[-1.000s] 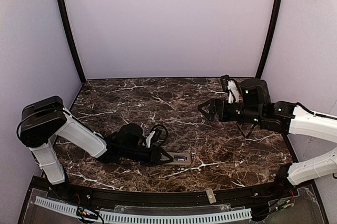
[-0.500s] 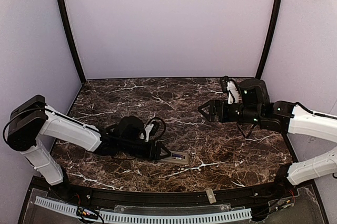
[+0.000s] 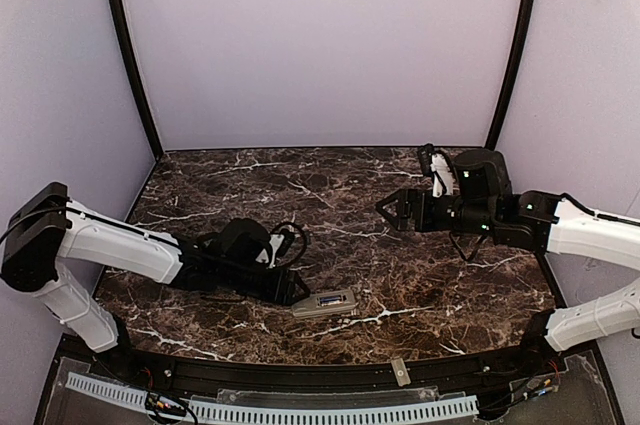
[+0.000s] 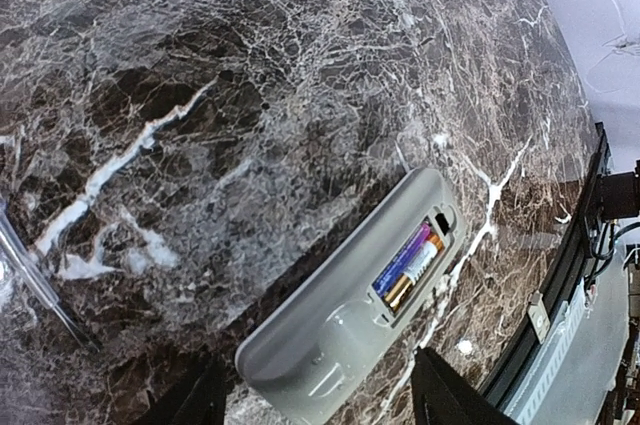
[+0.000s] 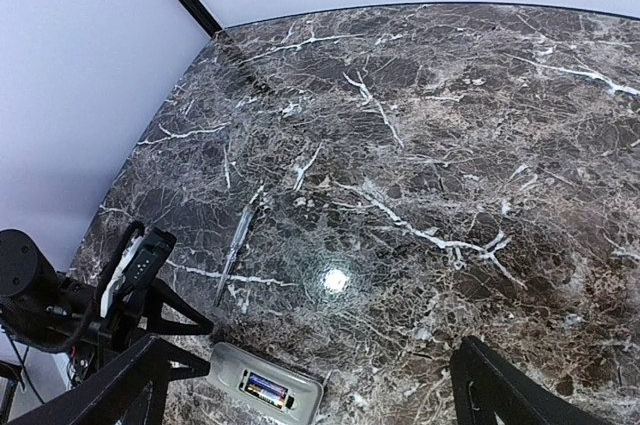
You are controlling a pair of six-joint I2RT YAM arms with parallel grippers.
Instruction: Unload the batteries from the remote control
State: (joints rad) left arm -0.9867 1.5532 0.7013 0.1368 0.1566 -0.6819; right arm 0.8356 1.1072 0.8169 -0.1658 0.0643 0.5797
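My left arm lies stretched low over the veined marble table, with the left gripper spread at the remote control's near end. The right gripper hovers raised, fingers apart. The smooth grey-beige remote lies back-up near the front edge, long axis roughly left-right, and its open recess shows the batteries at the rightward end.

Marble table, perhaps a clear rod
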